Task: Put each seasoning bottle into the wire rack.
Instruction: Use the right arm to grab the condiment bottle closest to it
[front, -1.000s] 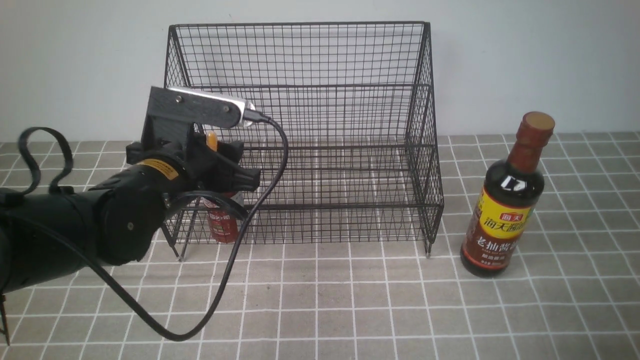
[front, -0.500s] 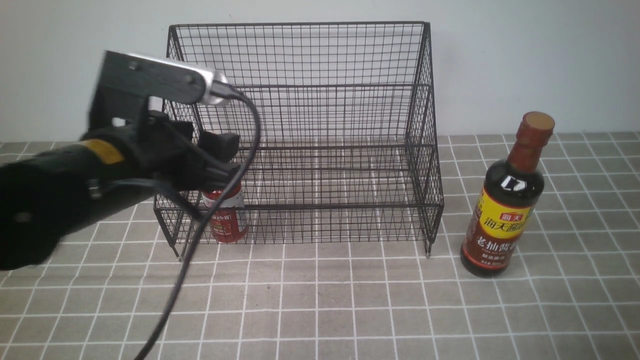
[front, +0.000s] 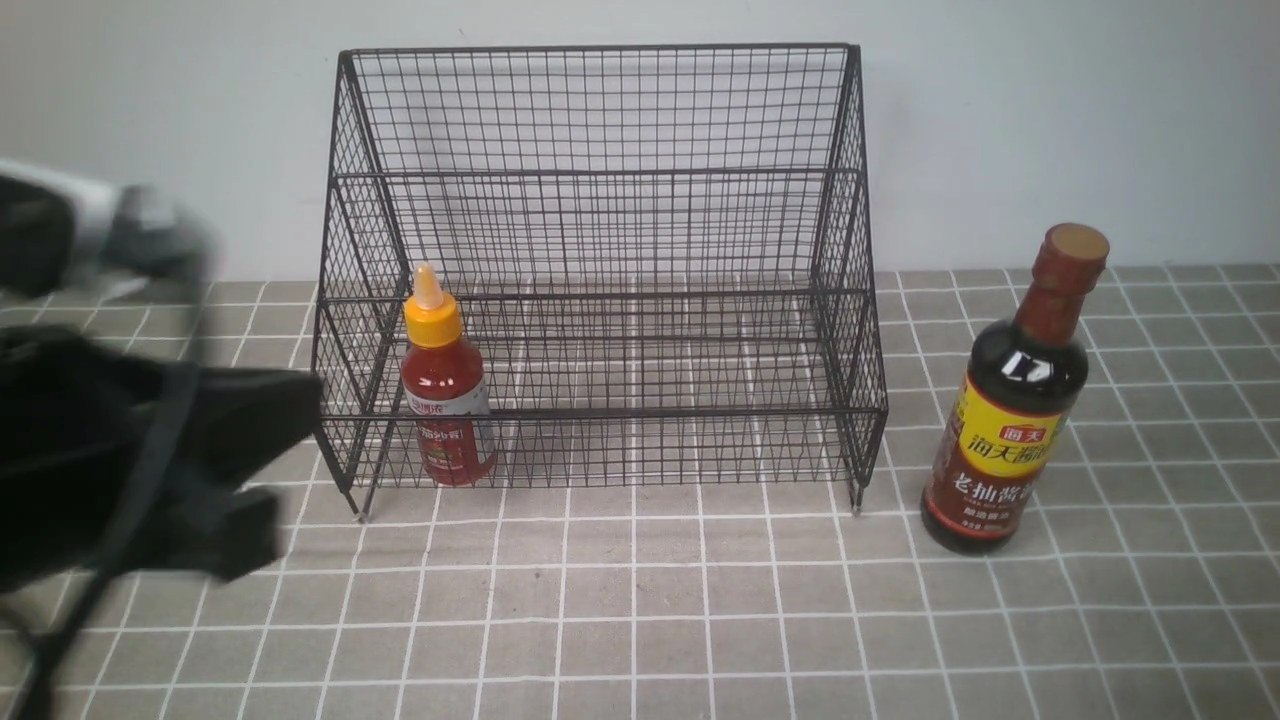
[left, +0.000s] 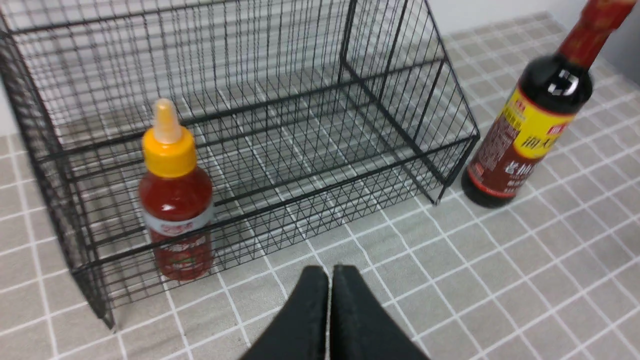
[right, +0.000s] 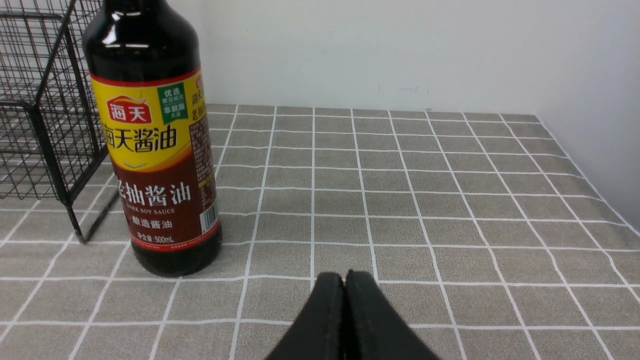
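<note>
red bottle (front: 446, 400): in rack (front: 600, 173), 9 o'clock end | soy bottle (front: 1008, 410): 3 o'clock of rack | left claw (left: 329, 280), right claw (right: 345, 286): together, empty

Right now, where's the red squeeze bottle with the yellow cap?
In the front view, the red squeeze bottle stands upright inside the black wire-mesh rack, at its lowest tier's left end.
</note>
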